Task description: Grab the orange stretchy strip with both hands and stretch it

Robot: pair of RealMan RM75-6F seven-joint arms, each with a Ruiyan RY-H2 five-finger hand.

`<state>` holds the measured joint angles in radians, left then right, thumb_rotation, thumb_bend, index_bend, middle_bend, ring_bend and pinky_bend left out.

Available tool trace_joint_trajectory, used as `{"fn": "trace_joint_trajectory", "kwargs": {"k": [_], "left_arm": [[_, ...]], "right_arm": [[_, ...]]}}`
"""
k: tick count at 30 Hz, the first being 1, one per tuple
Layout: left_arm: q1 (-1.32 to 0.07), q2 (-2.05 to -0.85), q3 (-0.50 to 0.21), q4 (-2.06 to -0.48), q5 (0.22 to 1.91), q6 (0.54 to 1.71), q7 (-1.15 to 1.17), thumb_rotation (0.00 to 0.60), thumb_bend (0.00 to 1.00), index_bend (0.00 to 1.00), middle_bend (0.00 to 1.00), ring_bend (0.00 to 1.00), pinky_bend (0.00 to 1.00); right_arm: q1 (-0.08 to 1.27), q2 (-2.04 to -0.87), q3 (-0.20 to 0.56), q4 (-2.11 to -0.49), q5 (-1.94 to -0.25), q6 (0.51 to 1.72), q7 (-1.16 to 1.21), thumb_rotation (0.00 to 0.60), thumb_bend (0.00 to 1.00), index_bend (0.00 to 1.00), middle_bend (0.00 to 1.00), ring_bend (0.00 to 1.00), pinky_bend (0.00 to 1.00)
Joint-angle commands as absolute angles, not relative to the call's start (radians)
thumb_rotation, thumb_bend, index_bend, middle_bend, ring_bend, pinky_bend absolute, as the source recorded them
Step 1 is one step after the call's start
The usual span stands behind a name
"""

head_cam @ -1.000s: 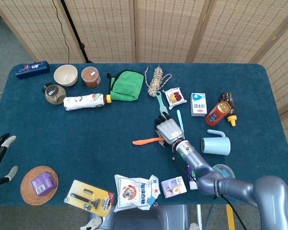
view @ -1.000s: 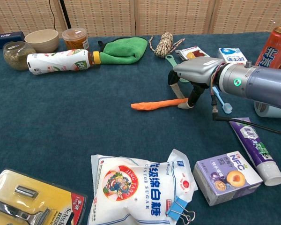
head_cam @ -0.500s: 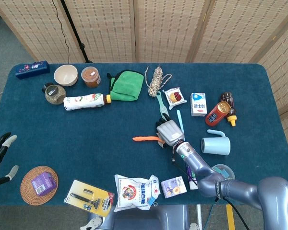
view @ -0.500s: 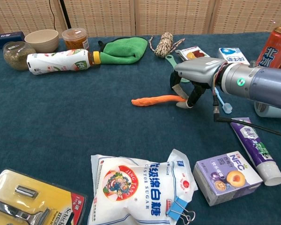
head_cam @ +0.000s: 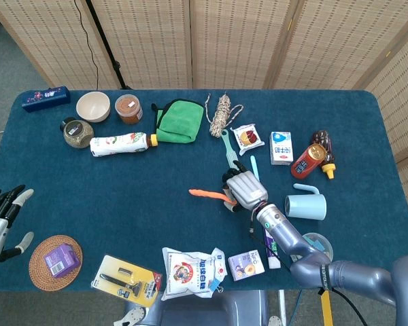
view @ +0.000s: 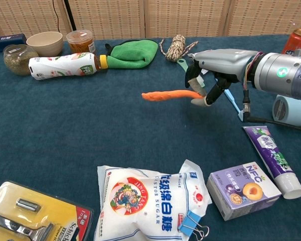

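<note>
Right hand (view: 210, 80) apparently lifted orange strip (view: 165, 95)

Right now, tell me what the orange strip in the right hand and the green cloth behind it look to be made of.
Orange stretchy strip: probably soft modelling clay or play-dough; lumpy, matte, sagging slightly from the right hand. Folded green cloth: likely microfibre; fuzzy nap, soft rumpled folds.

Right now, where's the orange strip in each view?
Head view: orange strip at table centre, pinched at its right end by the right hand.
Chest view: upper middle, sticking out left of the same hand.
Shared landmark: green cloth, behind it.
</note>
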<state>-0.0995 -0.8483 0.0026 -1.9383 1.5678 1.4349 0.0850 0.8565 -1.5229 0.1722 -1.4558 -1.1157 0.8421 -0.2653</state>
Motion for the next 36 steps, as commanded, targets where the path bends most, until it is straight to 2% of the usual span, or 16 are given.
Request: {"fn": "trace_joint_trajectory", "kwargs": {"k": [1,12,25,30,36], "left_arm": [[-0.113,-0.847,0.000,-1.950,1.586,1.424,0.102,0.600,0.31,0.07,0.07,0.09,0.04],[-0.215,-0.864,-0.051,-1.999,1.600,1.332,0.188,0.600,0.31,0.15,0.07,0.09,0.04],[-0.365,-0.967,-0.139,-2.009,1.555,1.217,0.303,0.600,0.31,0.25,0.07,0.11,0.04],[-0.433,-1.065,-0.180,-1.974,1.510,1.183,0.292,0.600,0.31,0.34,0.14,0.16,0.04],[-0.485,-1.153,-0.208,-1.944,1.481,1.173,0.310,0.600,0.31,0.38,0.14,0.16,0.04]], "right_arm": [[0.830,-1.473,0.185,-1.533,-1.142,0.874,-0.216,0.600,0.57,0.71,0.32,0.21,0.03],[0.766,-1.358,0.196,-1.734,-1.167,0.952,-0.163,0.600,0.58,0.71,0.32,0.22,0.03],[0.724,-1.310,0.218,-1.910,-1.140,1.020,-0.152,0.600,0.58,0.71,0.32,0.23,0.03],[0.707,-1.305,0.224,-1.976,-1.125,1.042,-0.132,0.600,0.58,0.71,0.32,0.23,0.03],[0.702,-1.304,0.230,-2.016,-1.113,1.052,-0.128,0.600,0.58,0.71,0.32,0.23,0.03]]}}
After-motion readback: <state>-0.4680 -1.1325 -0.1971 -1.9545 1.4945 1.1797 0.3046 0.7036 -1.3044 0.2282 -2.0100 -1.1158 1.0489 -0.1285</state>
